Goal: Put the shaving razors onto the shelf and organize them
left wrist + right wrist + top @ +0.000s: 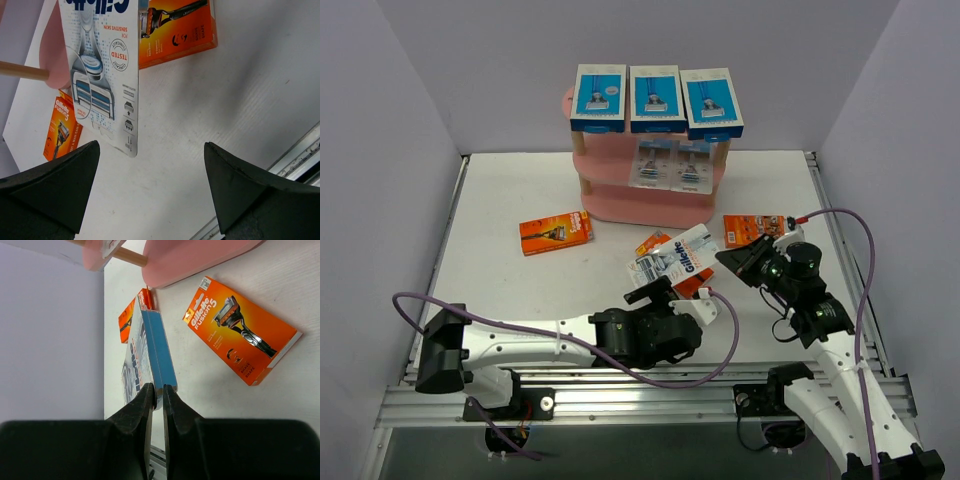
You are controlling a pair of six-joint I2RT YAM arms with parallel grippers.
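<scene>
While blue boxes (656, 98) and two blister packs (670, 163) sit on the shelf (650, 205) beyond it, right pincer (157, 390) pinches the third blister pack (100, 65), left pincer (151, 150) gapes empty nearby; orange cards (555, 232) wait on bench (520, 290).

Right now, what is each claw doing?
Left gripper: open, holding nothing.
Right gripper: closed on the white razor pack.

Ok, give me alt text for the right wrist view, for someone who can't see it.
The right tool, nearly shut, pinches the end of a grey blister pack seen edge-on. To its right an orange razor card lies flat on the white table; the pink shelf runs across the top.
</scene>
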